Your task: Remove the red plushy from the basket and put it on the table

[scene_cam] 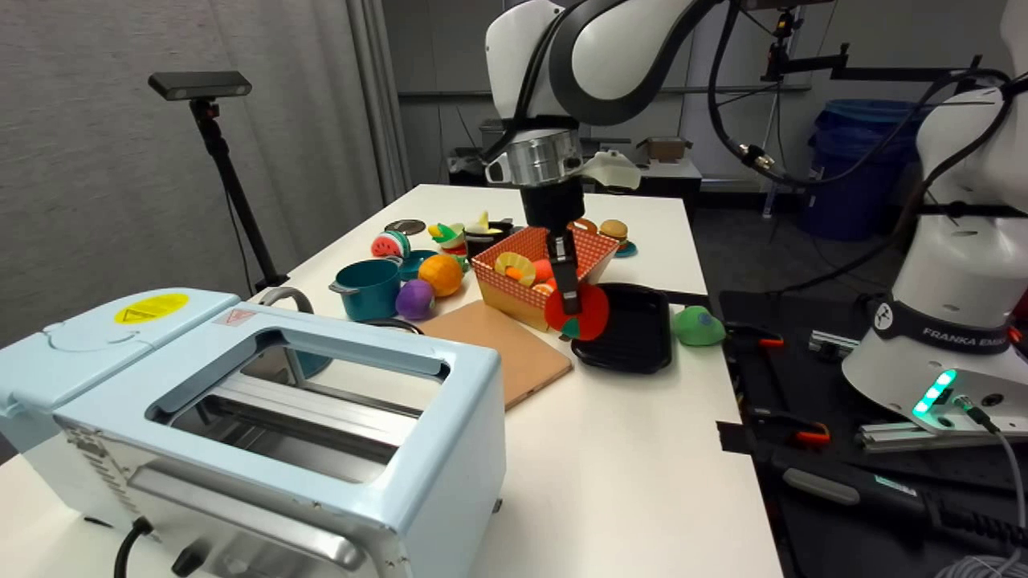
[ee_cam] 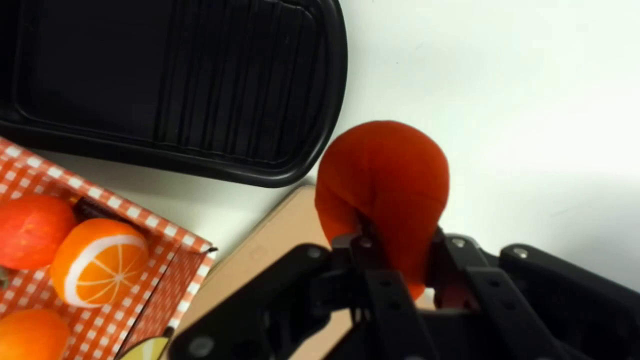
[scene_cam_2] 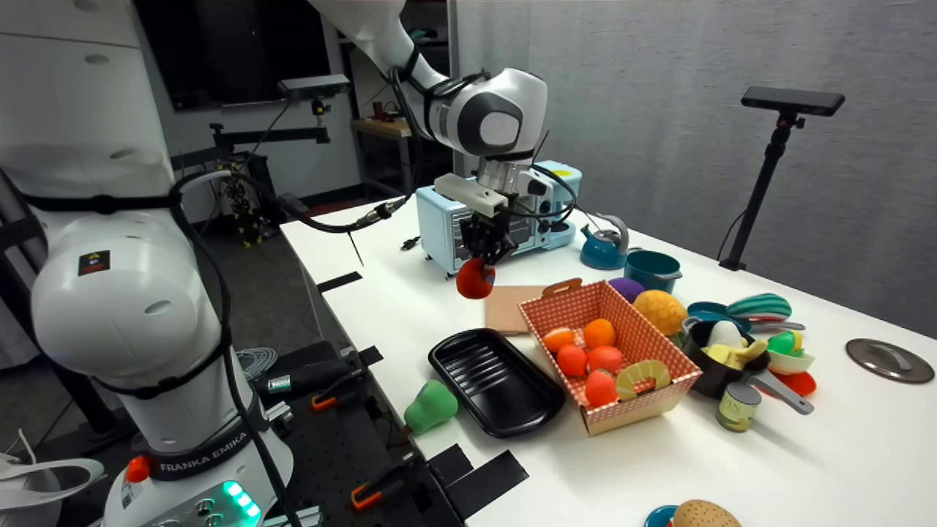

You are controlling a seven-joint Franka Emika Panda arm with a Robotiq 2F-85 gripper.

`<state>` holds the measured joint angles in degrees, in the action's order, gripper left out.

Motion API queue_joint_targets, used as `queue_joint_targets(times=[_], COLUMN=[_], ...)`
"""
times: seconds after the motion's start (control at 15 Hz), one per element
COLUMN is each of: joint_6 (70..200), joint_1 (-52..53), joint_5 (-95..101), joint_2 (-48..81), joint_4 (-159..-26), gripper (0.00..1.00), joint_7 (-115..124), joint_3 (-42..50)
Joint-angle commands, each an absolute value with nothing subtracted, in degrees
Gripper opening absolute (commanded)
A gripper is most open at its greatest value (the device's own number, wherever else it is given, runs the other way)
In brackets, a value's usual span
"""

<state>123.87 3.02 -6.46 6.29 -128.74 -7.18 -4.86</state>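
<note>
The red plushy (scene_cam: 593,311) is pinched between the fingers of my gripper (scene_cam: 570,308) and hangs in the air. It shows in an exterior view (scene_cam_2: 474,280) outside the basket (scene_cam_2: 637,414). In the wrist view the plushy (ee_cam: 387,172) bulges past both fingertips (ee_cam: 400,245), and the fingers press into its sides. The basket (ee_cam: 170,230) lies at lower left there and holds several red and orange toys. The white table (ee_cam: 500,100) shows below the plushy. The plushy appears apart from the tabletop.
A black tray (scene_cam_2: 498,388) stands beside the basket, and a flat wooden board (ee_cam: 285,225) lies near its end. A green toy (scene_cam_2: 432,407) lies at the table edge. A light blue toaster oven (scene_cam: 450,449) stands on the table. A teal pot (scene_cam_2: 651,269) and black pan (scene_cam_2: 721,380) stand behind the basket.
</note>
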Motion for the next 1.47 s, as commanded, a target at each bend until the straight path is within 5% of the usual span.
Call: queue_joint_targets(times=[0.0, 0.47, 1.4], joint_6=[122.4, 121.6, 119.2], joint_1=[3.0, 3.0, 3.1], joint_5=[-8.2, -7.9, -9.2], joint_2=[4.3, 4.4, 6.2], joint_4=[-129.9, -130.2, -129.2], gripper=[0.47, 0.99, 1.0], joint_7=[-8.3, -8.1, -8.3], joint_3=[-4.9, -4.8, -4.6])
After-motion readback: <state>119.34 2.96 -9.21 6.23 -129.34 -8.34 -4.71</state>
